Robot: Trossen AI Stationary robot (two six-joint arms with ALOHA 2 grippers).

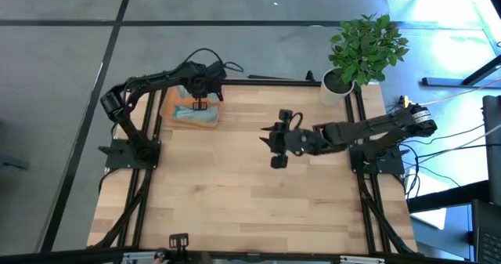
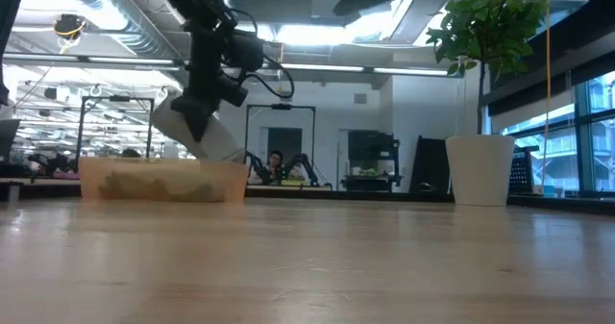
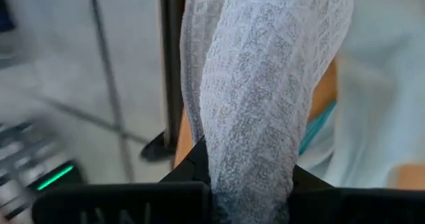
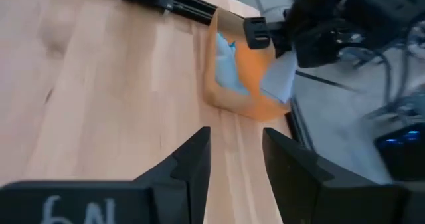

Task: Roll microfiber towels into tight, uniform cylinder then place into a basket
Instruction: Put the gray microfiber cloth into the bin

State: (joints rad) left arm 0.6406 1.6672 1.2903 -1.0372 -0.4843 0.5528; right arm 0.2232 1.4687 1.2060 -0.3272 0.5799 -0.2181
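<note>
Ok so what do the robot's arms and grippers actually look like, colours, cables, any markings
Both arms are black, jointed and slim, bolted to black plates on the black frame along the table's edges. The left arm has loose black cables looping above its wrist. The right arm shows a pale band near its shoulder. The right gripper has two flat, tapered black fingers and faint white handwritten marks on its body.

The wooden tabletop (image 1: 250,193) lies bare across its middle and front; the basket (image 1: 196,115) under the left gripper (image 1: 199,104) and the potted plant (image 1: 356,56) crowd the far corners.
</note>
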